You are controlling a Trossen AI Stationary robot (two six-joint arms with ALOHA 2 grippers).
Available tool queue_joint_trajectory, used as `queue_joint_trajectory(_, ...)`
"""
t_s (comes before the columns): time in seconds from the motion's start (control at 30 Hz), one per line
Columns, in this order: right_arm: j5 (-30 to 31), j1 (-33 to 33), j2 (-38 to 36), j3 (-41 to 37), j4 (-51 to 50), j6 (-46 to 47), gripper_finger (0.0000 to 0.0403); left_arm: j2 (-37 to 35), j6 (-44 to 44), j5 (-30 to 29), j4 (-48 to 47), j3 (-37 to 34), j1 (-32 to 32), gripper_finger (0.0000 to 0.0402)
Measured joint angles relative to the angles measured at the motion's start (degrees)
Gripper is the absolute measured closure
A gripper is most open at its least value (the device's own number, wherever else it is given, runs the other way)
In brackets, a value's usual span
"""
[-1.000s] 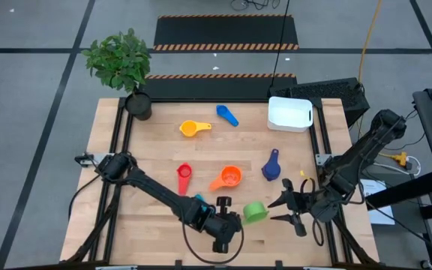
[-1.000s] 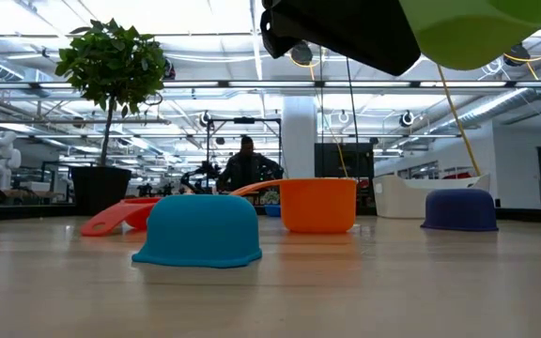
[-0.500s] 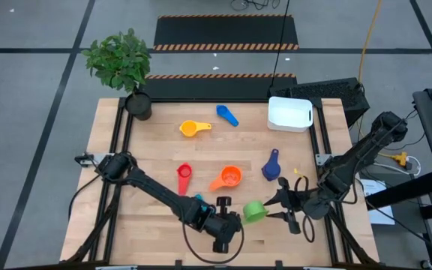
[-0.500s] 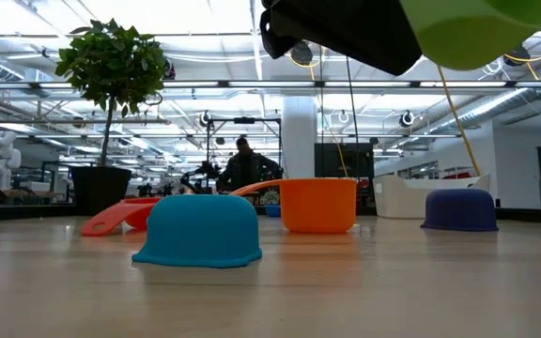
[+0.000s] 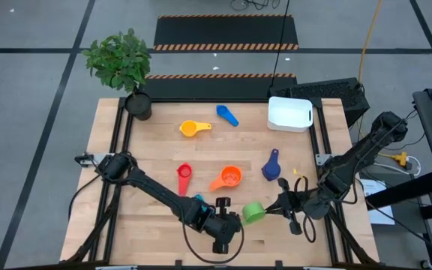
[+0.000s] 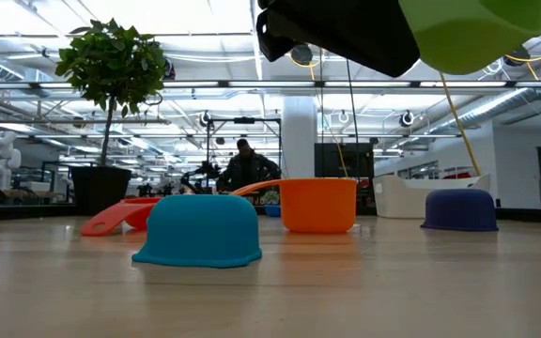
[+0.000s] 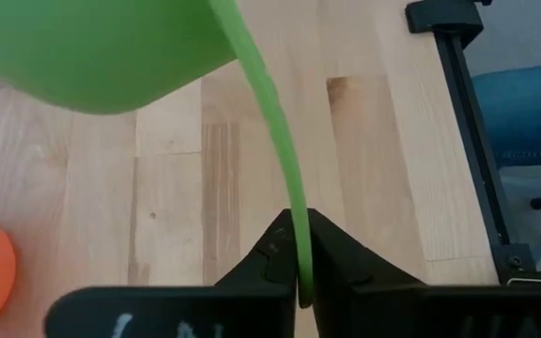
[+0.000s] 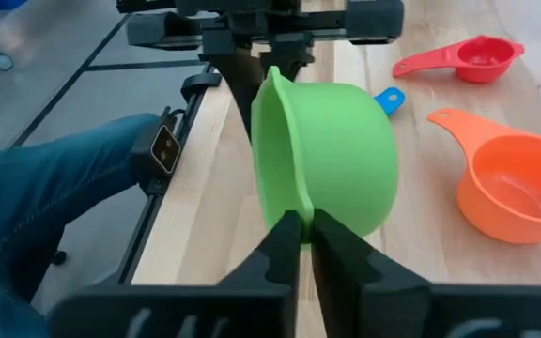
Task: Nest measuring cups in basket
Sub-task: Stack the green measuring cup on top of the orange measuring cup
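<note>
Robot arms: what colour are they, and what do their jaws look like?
Both arms are black, built from jointed segments. The left gripper and right gripper end in flat, wedge-shaped black jaws. A black cable loops by the left wrist.

I see the basket at the table's far right corner and the plant pot at its far left corner, with measuring cups scattered between, toward the middle.

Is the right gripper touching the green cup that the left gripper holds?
Touching. The right wrist view shows the right gripper pinching the rim of the green cup, while the left gripper clamps its handle.
</note>
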Motion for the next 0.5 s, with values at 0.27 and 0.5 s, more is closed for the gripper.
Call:
queue_joint_trajectory(0.27, 0.28, 0.02, -0.90, 0.00, 0.76, -2.07, 0.0400, 0.00, -4.64, -3.27, 0.18, -0.02, 0.28, 0.0288)
queue_joint_trajectory(0.5, 0.47, 0.92, -4.31, 0.00, 0.56, -1.59, 0.0402, -1.91, -6.07, -3.92, -4.24, -0.02, 0.19, 0.0203)
